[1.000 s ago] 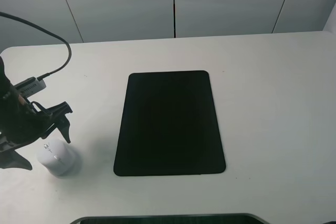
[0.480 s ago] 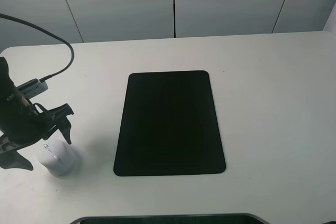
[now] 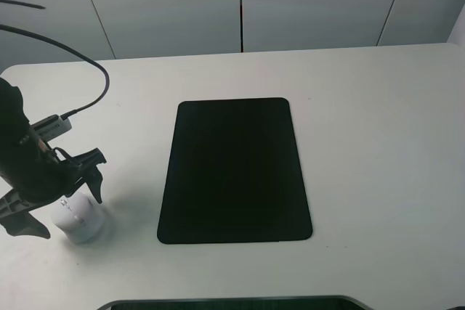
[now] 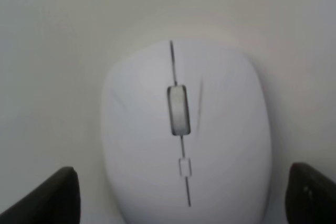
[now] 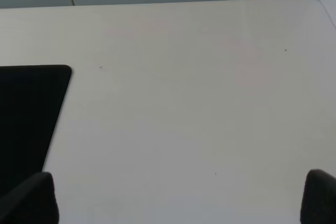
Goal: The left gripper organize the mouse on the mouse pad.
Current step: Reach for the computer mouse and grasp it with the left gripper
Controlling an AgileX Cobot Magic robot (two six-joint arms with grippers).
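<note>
Hovering over the mouse (image 3: 78, 221), the left end effector (image 3: 64, 214) hangs at the near left part of the white counter (image 3: 378, 143). Its two dark fingers (image 3: 94, 186) are spread wide, one on each side of the mouse, and it has hold of nothing. In the left wrist view the same end effector (image 4: 184, 198) shows only its two black fingertips (image 4: 55, 198) at the lower corners, each with a strip of bare counter between it and the white shell of the mouse (image 4: 186, 129). The grey scroll wheel (image 4: 178, 109) runs along the centre line of the mouse, which lies flat on the counter, pointing away from the wrist camera.

The mouse is off the mouse pad (image 3: 234, 170) and a little way to its left, level with the pad's near edge. The black pad lies flat in the middle of the counter, its long sides running away from the camera.

On the right wrist view, the right end effector (image 5: 174, 200) is also wide open and empty, above bare counter, with one corner of the mouse pad (image 5: 26, 114) in sight.
</note>
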